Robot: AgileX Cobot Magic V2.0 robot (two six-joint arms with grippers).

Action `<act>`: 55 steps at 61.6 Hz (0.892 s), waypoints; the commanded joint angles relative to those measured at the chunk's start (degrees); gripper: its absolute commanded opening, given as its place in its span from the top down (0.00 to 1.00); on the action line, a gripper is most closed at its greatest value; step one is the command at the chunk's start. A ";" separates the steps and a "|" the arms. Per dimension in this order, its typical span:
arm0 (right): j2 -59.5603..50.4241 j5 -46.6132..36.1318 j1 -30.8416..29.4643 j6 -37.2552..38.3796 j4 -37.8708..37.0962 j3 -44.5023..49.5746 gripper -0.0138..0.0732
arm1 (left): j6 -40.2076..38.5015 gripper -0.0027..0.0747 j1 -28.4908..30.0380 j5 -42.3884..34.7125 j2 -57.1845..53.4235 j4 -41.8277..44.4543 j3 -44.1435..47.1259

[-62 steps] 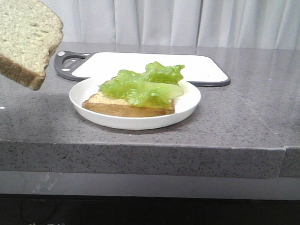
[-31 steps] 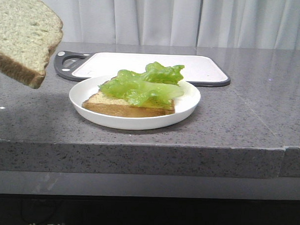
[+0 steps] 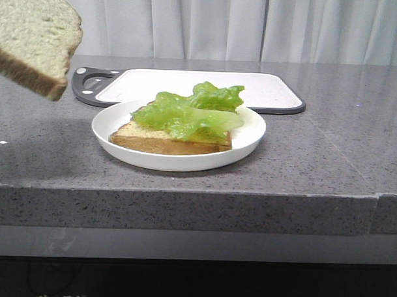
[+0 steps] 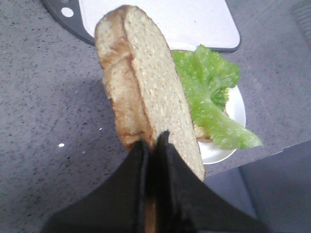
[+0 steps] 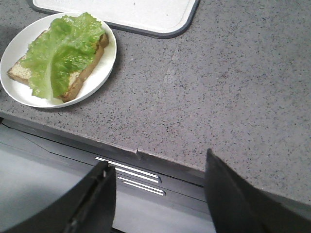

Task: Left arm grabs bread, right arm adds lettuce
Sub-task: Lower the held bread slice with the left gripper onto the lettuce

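The bread, a thick slice with a brown crust, hangs tilted in the air at the far left, above the counter and left of the plate. In the left wrist view my left gripper is shut on the bread at its near edge. The lettuce lies on a second, flatter slice in the white plate. My right gripper stands open and empty over the counter's front edge, away from the lettuce. Neither gripper shows in the front view.
A white cutting board with a dark grey rim and handle lies behind the plate. The grey speckled counter drops off at its front edge, with a dark drawer front below.
The held bread has risen a little and shifted slightly left in the front view. The plate, lettuce and lower slice have not moved.
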 commanded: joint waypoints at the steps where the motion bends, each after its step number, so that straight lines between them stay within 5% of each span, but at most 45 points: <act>1: -0.03 -3.53 -0.29 -0.04 0.59 -1.37 0.35 | 4.58 0.99 0.28 -2.64 0.61 -10.06 -1.45; 18: -0.03 -3.53 -0.29 -0.04 0.59 -1.37 0.35 | 20.22 0.99 0.28 3.62 10.16 -30.94 -3.40; 55: -0.03 -3.53 -0.29 -0.04 0.59 -1.37 0.35 | 25.96 0.99 -6.84 9.73 32.37 -40.22 -13.25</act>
